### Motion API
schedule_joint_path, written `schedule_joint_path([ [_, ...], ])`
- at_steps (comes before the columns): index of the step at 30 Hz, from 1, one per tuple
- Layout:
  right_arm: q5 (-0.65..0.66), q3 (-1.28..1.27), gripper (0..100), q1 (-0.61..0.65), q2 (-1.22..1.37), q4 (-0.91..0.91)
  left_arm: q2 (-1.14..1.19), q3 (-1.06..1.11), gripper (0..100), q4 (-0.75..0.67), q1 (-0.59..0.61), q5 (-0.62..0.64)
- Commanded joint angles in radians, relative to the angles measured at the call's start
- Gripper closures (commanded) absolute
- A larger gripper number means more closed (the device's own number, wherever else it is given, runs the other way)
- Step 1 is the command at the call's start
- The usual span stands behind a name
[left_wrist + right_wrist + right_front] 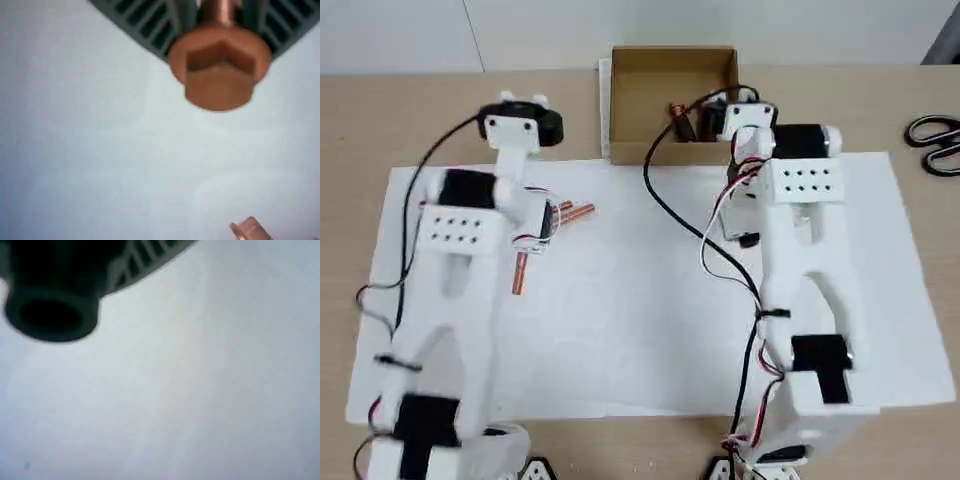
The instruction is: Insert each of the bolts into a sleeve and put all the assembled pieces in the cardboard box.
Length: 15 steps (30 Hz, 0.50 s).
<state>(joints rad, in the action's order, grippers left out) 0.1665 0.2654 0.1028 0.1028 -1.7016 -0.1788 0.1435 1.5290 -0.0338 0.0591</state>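
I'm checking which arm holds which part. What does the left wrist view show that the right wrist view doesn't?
Only the left wrist view: a copper-coloured hexagonal-headed bolt gripped in the left tool, and another copper piece lying farther off. Only the right wrist view: a black tubular sleeve gripped in the right tool. Both: the white sheet underneath.

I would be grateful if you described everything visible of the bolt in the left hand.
The bolt is copper-coloured and looks metallic, with a hexagonal head on a round flange and a round shank. The left hand grips the shank between dark ribbed fingers, with the head end sticking out free. It hangs over the white sheet; nothing else visibly touches it.
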Motion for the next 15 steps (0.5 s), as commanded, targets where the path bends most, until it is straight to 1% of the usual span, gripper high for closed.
schedule_joint_path([
  [1, -0.002, 0.06, 99.5, -0.002, -0.206, -0.019, -0.133, -0.047, 99, 0.043, 0.009, -0.003],
  [5, -0.002, 0.057, 99.5, -0.007, -0.395, -0.019, -0.169, -0.041, 99, 0.083, 0.035, 0.061],
  [7, -0.002, 0.029, 99.5, -0.007, -0.479, -0.016, -0.167, -0.041, 99, 0.089, 0.04, 0.066],
  [11, -0.002, -0.08, 99.5, -0.007, -0.65, -0.016, -0.173, -0.025, 99, 0.081, 0.035, 0.071],
  [15, -0.002, -0.221, 99.4, -0.002, -0.823, -0.013, -0.175, -0.027, 99, 0.06, 0.002, 0.072],
])
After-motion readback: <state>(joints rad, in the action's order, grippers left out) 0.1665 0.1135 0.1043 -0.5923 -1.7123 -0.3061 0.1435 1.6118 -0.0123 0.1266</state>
